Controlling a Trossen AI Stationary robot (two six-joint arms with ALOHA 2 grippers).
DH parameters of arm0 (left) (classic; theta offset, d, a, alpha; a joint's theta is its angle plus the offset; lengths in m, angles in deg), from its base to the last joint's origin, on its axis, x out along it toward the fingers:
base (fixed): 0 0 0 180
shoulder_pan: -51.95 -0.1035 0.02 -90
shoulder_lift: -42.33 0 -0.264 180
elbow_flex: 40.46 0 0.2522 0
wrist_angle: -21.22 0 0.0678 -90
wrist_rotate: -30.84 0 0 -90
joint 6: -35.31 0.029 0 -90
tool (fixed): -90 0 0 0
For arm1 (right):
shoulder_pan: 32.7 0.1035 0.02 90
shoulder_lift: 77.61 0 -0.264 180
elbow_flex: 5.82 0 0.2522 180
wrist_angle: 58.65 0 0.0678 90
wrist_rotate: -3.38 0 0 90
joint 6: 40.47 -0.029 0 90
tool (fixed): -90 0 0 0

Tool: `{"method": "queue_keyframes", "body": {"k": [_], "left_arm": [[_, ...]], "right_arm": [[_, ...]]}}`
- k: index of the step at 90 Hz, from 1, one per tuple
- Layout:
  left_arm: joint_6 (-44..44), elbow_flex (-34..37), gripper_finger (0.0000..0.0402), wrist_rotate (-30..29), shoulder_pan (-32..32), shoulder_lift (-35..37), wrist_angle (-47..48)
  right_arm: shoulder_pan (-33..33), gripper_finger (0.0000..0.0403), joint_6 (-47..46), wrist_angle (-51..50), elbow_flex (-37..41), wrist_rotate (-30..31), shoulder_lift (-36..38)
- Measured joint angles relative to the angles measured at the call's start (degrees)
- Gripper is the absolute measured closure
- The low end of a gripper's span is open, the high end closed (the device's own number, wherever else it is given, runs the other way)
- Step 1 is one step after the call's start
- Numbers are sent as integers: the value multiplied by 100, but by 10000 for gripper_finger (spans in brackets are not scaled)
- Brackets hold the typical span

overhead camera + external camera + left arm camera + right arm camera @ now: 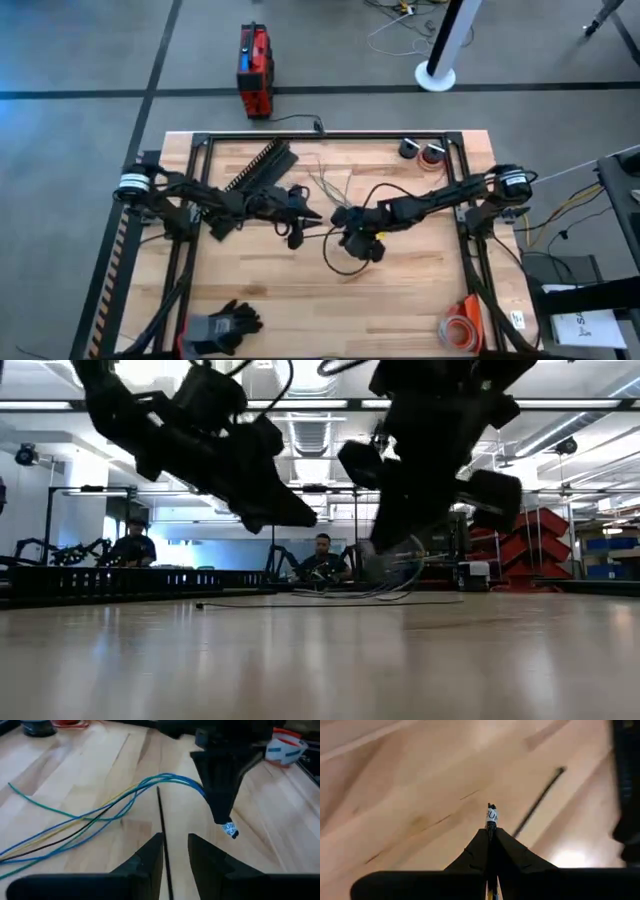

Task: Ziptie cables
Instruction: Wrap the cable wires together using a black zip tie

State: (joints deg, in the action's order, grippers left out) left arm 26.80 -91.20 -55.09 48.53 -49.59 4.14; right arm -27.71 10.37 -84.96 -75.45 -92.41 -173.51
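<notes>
One bundle of cables (100,810), blue, green, yellow and black wires counted at about five, lies fanned out on the table (250,290) near its middle. The right end effector (491,827) is clenched on the bundle's gathered, white-labelled end, its arm reaching in low from the right. The left end effector (175,845) faces it, released, a thin black zip tie (161,815) lying on the table between its fingers.
</notes>
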Motion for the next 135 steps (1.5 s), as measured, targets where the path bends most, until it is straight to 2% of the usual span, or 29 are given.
{"method": "queue_keyframes", "body": {"k": [12,18,30,42,54,68,84,90,97,102,108,115,122,135], "left_arm": [[-2,-264,326,0,0,-338,2],[16,-411,326,0,0,-472,3],[197,-620,326,-2,0,-597,92],[432,-729,326,-131,-7,-554,116],[525,-777,326,-162,-7,-417,156],[544,-764,326,-165,-7,-350,228],[555,-833,326,-207,-7,-285,581],[567,-846,326,-210,-10,-177,953],[615,-877,326,-215,-11,53,1492],[606,-912,326,-214,-11,289,2105],[456,-921,326,-214,-11,646,2930],[87,-846,326,-214,13,1092,3807],[-323,-638,326,-215,32,1540,4191],[-725,-101,326,-309,39,2174,3877]], "right_arm": [[79,397,-232,-7,1,-741,-2],[126,396,-654,-5,1,-969,-32],[151,388,-1695,-25,10,-967,-36],[154,372,-3126,-26,14,-971,-52],[165,354,-3350,-16,17,-973,-52],[167,312,-3902,179,7,-958,-52],[150,243,-4237,-374,-328,-921,67],[140,225,-4340,-740,-548,-656,119],[122,214,-4415,-1038,-737,307,118],[77,213,-4350,-1043,-764,1017,118],[-46,220,-4110,-974,-766,1284,60],[-255,236,-4047,-821,-726,1190,-65],[-528,259,-4033,-572,-718,840,-293],[-974,323,-4035,-222,-851,482,-895]]}}
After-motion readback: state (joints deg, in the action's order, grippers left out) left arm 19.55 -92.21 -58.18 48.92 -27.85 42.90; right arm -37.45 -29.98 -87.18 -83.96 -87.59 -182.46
